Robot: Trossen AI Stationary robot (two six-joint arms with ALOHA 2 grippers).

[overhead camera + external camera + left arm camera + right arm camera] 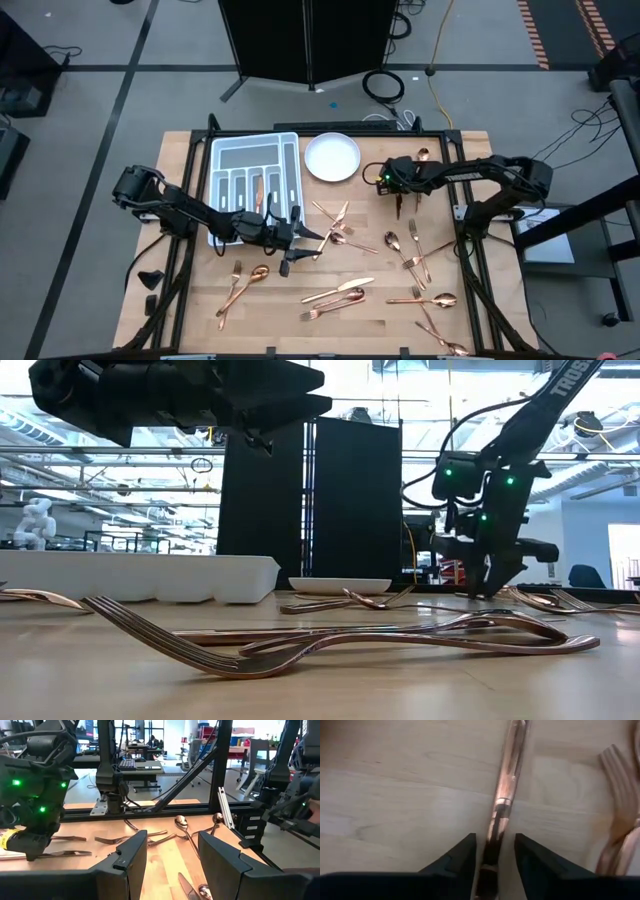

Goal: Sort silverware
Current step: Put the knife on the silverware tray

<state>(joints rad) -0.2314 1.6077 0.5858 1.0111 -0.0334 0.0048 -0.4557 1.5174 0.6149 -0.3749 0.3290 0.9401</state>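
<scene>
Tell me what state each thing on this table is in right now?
Left end effector: open, empty, raised above the table.
Right end effector: fingers apart, straddling a copper utensil lying on the table.
Tray: one utensil in its slots.
Plate: empty.
Loose cutlery: scattered flat on the wood.

Utensil (502, 815) between right gripper (494, 851) fingers: ends cut off, type unclear.
Tray (254, 172) contents: possibly a knife, too small.

White lettering "TRO" readable on the right arm (560, 385) in the low view, rest cut off
</scene>
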